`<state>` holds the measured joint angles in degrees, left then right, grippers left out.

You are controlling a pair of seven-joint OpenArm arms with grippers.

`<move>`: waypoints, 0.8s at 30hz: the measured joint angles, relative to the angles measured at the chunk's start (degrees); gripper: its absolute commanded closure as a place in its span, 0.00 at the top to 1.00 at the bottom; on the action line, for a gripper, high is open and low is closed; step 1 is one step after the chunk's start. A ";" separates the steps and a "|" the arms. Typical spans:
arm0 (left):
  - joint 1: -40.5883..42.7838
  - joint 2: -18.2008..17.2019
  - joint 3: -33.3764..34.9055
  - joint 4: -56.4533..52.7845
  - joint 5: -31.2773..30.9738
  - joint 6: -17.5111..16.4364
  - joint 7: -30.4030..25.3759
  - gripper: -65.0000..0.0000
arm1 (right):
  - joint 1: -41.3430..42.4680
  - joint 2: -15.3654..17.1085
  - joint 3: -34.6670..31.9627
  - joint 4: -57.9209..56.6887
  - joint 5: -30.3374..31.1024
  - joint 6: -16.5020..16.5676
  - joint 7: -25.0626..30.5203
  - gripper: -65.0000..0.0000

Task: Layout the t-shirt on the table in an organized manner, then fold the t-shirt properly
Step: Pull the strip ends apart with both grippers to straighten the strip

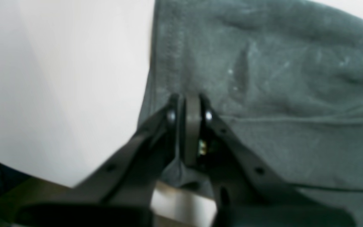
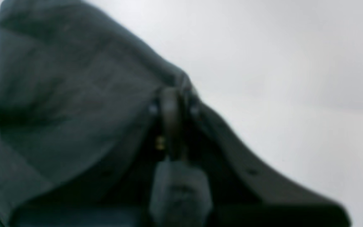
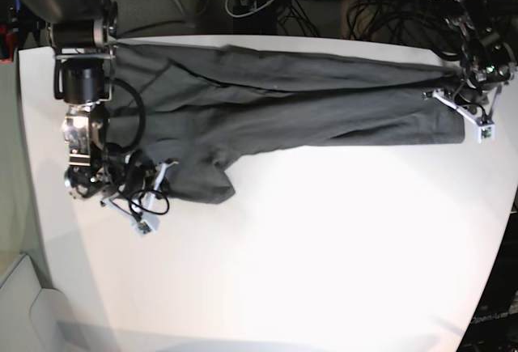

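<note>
- The t-shirt [image 3: 267, 109] lies across the far half of the table [image 3: 324, 247], pulled out into a long dark band running from one arm to the other, with the near half of the table bare beside it.
- The left gripper [image 1: 188, 101] sits at one end of the shirt, right at the cloth's edge; its jaws are pressed together with a fold of the fabric pinched between them.
- The right gripper [image 2: 173, 101] is at the other end of the shirt, jaws still closing on a bunched ridge of cloth that rises up around them.
- From overhead, the shirt looks stretched lengthways but not flat: a lobe of cloth droops toward the near side close to the right gripper, and long creases run along the body.
- I would say the laying-out is only partly done. The shirt needs spreading so body and sleeves lie smooth, and none of the folding has started yet.
</note>
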<state>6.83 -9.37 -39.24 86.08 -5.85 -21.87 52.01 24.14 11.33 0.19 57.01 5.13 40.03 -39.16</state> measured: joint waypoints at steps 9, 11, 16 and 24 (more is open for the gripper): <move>-0.15 0.02 -0.02 -0.09 0.00 -0.02 0.17 0.01 | -11.82 1.33 0.39 25.64 0.26 -0.07 -5.03 0.00; -0.22 0.04 0.02 -0.11 -0.02 0.00 0.17 0.01 | -14.21 1.07 2.75 31.17 1.09 0.22 -6.16 0.00; -0.17 -0.02 -0.02 -0.11 -0.02 -0.02 0.17 0.01 | -19.82 1.16 9.03 41.70 0.68 0.20 -9.60 0.00; -0.20 -0.13 0.00 -0.11 -0.24 -0.28 0.22 0.01 | -28.28 1.33 14.53 49.64 1.14 0.28 -11.37 0.00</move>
<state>6.63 -9.50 -39.24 85.97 -6.09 -22.15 52.23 -4.14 12.67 14.72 106.65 6.26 40.32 -50.52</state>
